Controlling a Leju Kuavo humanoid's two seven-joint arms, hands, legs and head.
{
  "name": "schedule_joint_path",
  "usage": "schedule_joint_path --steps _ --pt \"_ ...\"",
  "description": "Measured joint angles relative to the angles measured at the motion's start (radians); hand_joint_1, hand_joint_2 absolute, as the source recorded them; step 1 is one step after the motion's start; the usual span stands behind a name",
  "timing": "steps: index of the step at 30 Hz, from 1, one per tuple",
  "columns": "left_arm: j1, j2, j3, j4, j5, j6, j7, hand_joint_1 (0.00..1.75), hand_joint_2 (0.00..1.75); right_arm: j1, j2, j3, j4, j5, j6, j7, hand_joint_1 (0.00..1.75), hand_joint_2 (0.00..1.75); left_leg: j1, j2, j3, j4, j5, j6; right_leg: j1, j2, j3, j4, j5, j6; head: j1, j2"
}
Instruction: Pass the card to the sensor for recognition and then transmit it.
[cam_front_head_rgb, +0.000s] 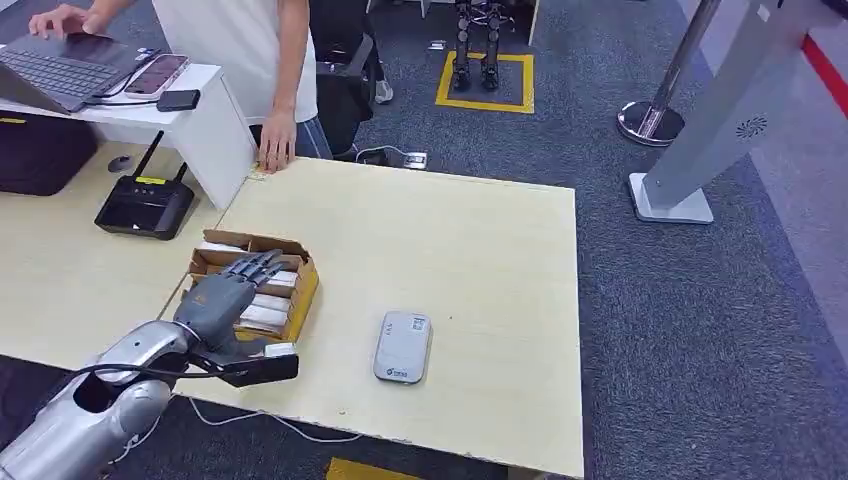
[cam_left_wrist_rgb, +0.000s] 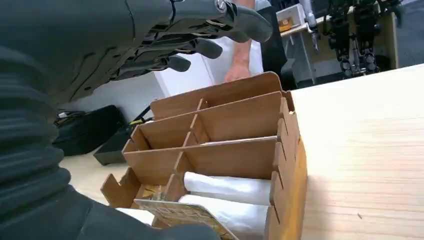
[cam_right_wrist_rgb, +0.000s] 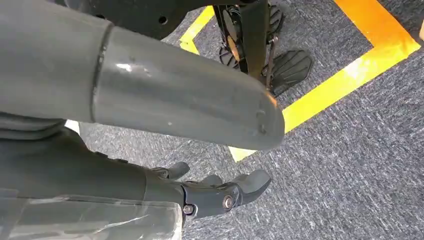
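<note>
While the left hand (cam_front_head_rgb: 222, 296) hovers over the cardboard box, the table (cam_front_head_rgb: 470, 250) spreads out beneath it and away to its right, pale wood with carpet beyond its far edge. The cardboard box (cam_front_head_rgb: 300, 290) sits directly under the hand, divided by slotted partitions into rows; the wrist view shows its nearer compartments holding thick white rolls and a printed card lying at the closest corner, while the farther rows also hold some white things. To the hand's right, well apart from the box, lies the sensor (cam_front_head_rgb: 402, 346), a small grey pad flat on the table. The left hand's fingers (cam_left_wrist_rgb: 200, 47) are stretched out and spread above the box, not touching it, and hold nothing. The right hand (cam_right_wrist_rgb: 220, 192) hangs down toward the floor with its fingers loosely curled; nothing seems to be in it. Judging by this, the task is at its very first step, reaching for a card. The next move calls for lowering the fingers to the printed card and pinching it by its edge, without dragging its neighbours or shifting the light box.
</note>
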Motion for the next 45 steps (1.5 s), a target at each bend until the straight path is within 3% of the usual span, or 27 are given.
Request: schedule_joint_path --steps 25,37,45 --pt "0.106 -0.001 0.008 -0.034 -0.002 0.01 0.003 0.0 1.75 0.0 0.0 -0.02 -0.001 -0.004 -0.003 -0.003 0.0 0.0 0.0 0.0 0.0 0.0 0.0 0.0 0.0 0.0 0.0 0.0 0.0 0.0 0.0 0.0" --pt "0.16 -0.001 0.056 -0.048 -0.164 0.062 0.078 0.0 1.75 0.0 0.0 -0.023 -0.004 -0.002 -0.006 0.002 0.0 0.0 0.0 0.0 0.0 0.0 0.0 0.0 0.0 0.0 0.0 0.0 0.0 0.0 0.0 0.0" --pt "0.173 -0.001 0.069 -0.049 -0.177 0.066 0.087 0.0 1.75 0.001 0.001 -0.024 -0.006 0.0 -0.006 0.002 0.0 0.0 0.0 0.0 0.0 0.0 0.0 0.0 0.0 0.0 0.0 0.0 0.0 0.0 0.0 0.0"
